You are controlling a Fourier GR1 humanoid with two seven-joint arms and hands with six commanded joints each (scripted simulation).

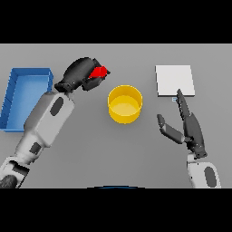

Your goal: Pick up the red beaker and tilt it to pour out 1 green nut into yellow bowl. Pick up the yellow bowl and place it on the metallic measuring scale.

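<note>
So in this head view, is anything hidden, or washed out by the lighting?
Head view: the red beaker is mostly hidden inside the left hand, whose fingers curl round it; the metallic scale reads flat pale, without glare; lighting is even, shadows faint; the yellow bowl shows clearly; right hand open.

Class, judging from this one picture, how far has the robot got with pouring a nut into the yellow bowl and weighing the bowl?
Done: the left hand grips the red beaker, raised beside the yellow bowl. In hand: the tilt toward the bowl; no green nut shows in it. Left: finishing the pour and moving the bowl onto the scale, where the open right hand waits.
</note>
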